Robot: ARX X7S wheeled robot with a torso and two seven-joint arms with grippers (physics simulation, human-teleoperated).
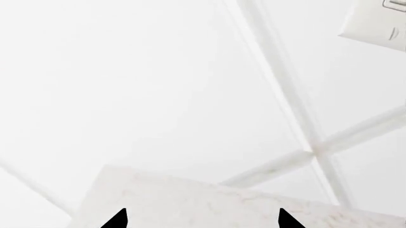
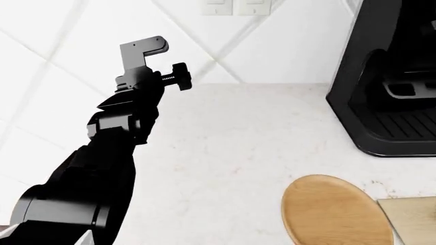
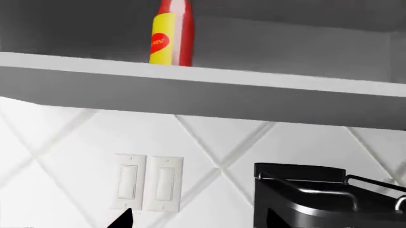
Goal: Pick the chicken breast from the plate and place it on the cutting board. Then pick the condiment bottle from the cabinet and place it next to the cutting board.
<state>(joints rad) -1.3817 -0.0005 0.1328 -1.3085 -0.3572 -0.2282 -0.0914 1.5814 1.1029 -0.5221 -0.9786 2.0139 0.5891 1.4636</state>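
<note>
I'm looking up through the right wrist camera at the condiment bottle (image 3: 171,35) standing upright on the cabinet shelf (image 3: 203,78), close to its front edge. That's my target. Red body, yellow label with a red oval badge on it; there's white lettering across the badge but it's too small and soft for me to read. The top of the bottle is cut off by the frame.

My guess is it's light, rigid plastic, smooth and a bit slippery, and tall enough to tip if I nudge it. I'd take it around the middle of the body, across the label, jaws level, not up at the narrower neck.

Right gripper (image 3: 197,221): only one dark fingertip clearly shows, so I can't tell how wide it stands. It holds nothing that I can see. Below the shelf are two wall switches (image 3: 147,183) and the black coffee machine (image 3: 330,199).

Left gripper (image 1: 199,219): two tips well apart, nothing between them, over the pale counter (image 1: 209,204).

Head view: the left arm (image 2: 109,153) reaches toward eleven o'clock. The plate (image 2: 334,214) sits at five o'clock, bare, with a corner of the cutting board (image 2: 412,219) just beside it at four. The chicken breast isn't in view, so I judge it's on the board out of frame.
</note>
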